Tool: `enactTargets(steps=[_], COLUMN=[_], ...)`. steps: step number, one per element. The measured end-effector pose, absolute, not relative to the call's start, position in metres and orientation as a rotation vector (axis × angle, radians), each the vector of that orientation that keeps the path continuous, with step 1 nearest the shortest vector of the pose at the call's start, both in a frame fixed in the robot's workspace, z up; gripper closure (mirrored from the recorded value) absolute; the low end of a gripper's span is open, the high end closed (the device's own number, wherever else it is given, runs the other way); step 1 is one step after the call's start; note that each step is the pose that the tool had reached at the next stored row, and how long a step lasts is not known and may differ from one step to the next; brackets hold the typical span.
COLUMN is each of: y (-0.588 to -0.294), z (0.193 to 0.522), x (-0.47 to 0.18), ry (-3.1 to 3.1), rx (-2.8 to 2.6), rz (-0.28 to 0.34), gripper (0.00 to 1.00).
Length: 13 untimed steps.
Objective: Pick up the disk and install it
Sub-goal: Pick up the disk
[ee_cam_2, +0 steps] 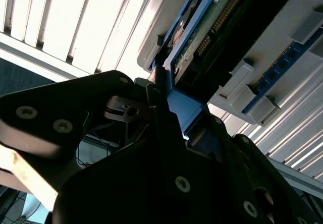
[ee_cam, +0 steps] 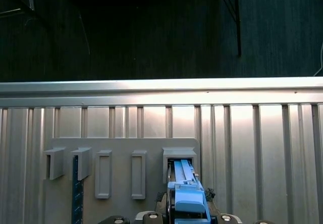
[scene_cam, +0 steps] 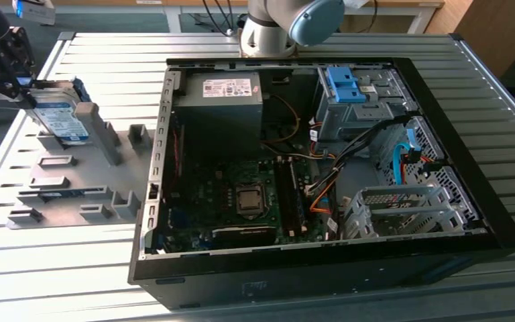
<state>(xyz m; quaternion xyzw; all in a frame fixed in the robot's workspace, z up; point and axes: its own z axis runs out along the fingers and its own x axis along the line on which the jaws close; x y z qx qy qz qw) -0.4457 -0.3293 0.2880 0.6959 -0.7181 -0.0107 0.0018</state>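
The disk (scene_cam: 61, 119) is a silver drive with a white-and-blue label and a blue rail frame. It stands on edge in a slot of the grey fixture plate (scene_cam: 74, 184) at the exterior view's left. My gripper (scene_cam: 25, 92) comes in from the far left and is shut on the disk's upper end. In the first wrist view the disk's blue rail (ee_cam: 189, 202) rises out of the slot between my fingers. In the second wrist view the disk's green circuit board (ee_cam_2: 209, 30) and blue frame run away from my dark gripper (ee_cam_2: 174, 114).
An open computer case (scene_cam: 472, 201) lies on the slatted metal table. It holds a grey power supply (scene_cam: 231, 94), a bare blue bracket (scene_cam: 342, 84) in the drive bay, cables and a metal drive cage (scene_cam: 401, 209). The arm's base (scene_cam: 271, 30) stands behind the case.
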Motion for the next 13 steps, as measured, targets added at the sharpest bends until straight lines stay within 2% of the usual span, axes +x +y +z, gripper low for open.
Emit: enactTargets(steps=[5,6,13], y=[-0.3293,-0.3293,-0.3293], z=[0.288,0.288,0.2873], x=[-0.4457,-0.4457,-0.4457], ry=[-2.253,-2.253,-2.253], rx=[2.184,2.184,2.184], rz=[-0.034,-0.034,-0.033], gripper=[0.62,0.56,0.57])
